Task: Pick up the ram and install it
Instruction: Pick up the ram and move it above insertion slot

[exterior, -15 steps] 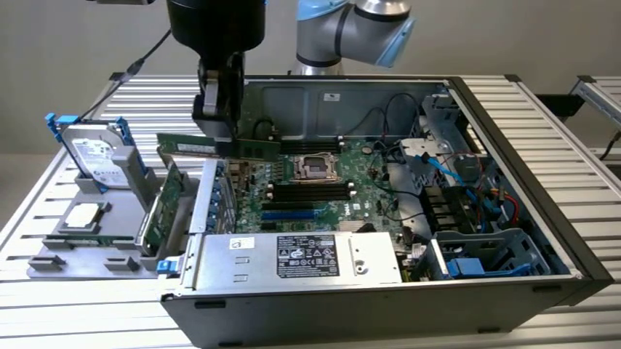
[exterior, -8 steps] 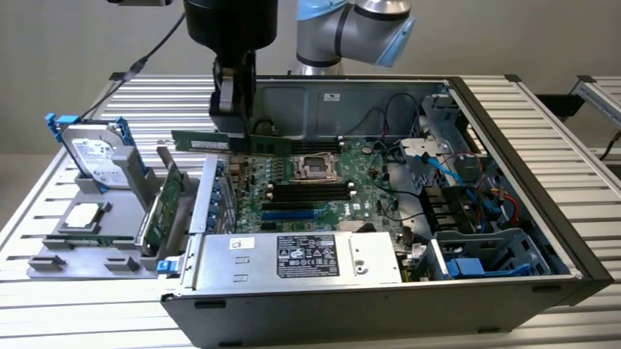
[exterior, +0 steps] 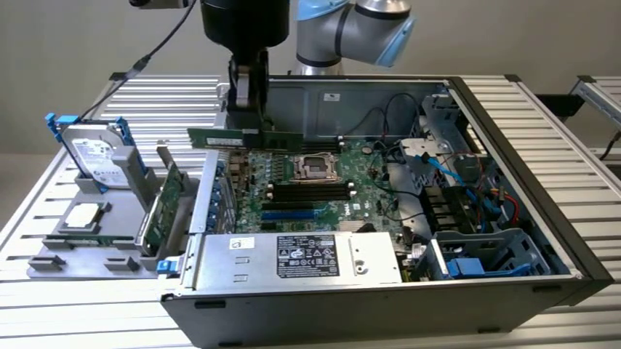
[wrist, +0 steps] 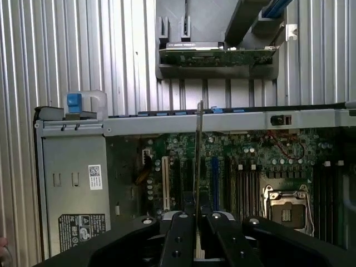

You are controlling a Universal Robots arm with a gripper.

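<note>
Above the case, fingers clamp ram.

Exterior view high, angled down at computer case, wrist view straight down, motherboard shared.

Open computer case, hard drive alongside

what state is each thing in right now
ram: held in the air above the motherboard, not in a slot
gripper: shut on the ram
computer case: lying on its side, open on top
black memory slots: empty
hard drive: upright in the grey holder
expansion card: on edge in the holder, outside the case
</note>
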